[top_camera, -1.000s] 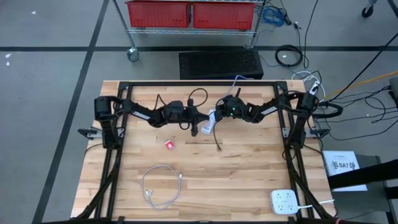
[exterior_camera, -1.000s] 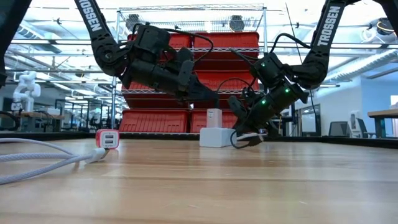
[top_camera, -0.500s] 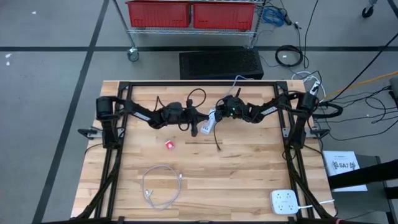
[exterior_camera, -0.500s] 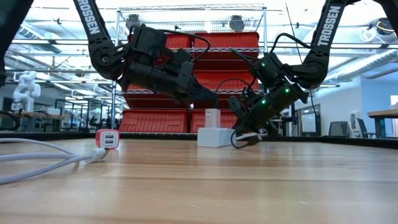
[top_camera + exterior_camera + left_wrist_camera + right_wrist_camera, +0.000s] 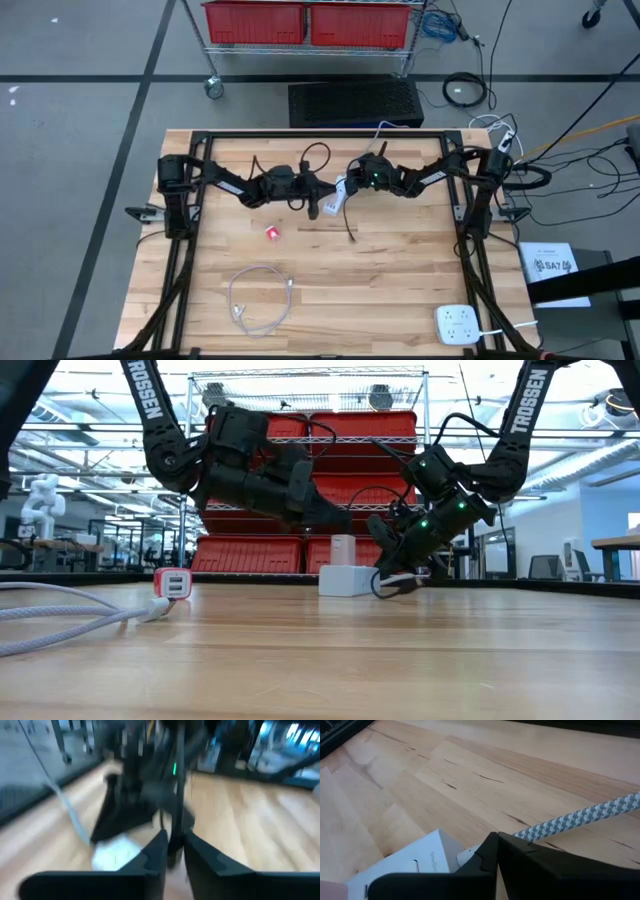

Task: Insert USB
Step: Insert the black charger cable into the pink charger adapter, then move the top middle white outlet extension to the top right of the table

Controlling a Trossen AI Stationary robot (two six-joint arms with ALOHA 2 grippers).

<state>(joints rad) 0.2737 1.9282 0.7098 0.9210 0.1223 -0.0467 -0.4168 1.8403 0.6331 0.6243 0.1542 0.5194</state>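
The right hand (image 5: 352, 186) is closed on the cable (image 5: 580, 817) next to the white charger (image 5: 348, 579). The left hand (image 5: 313, 207) is slightly apart around a dark cable (image 5: 176, 820).

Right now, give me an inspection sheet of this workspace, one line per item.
Surface: wooden table, light planks.
Job's things: white charger block at mid-table; braided cable in the right wrist view.
Clutter: small red adapter; coiled white cable; white power strip at a corner.
Grippers: left gripper slightly parted around a dark cord; right gripper shut on the braided cable beside the charger block.
Cables: black cord trailing across the table.
Surroundings: red bins on a wire rack.
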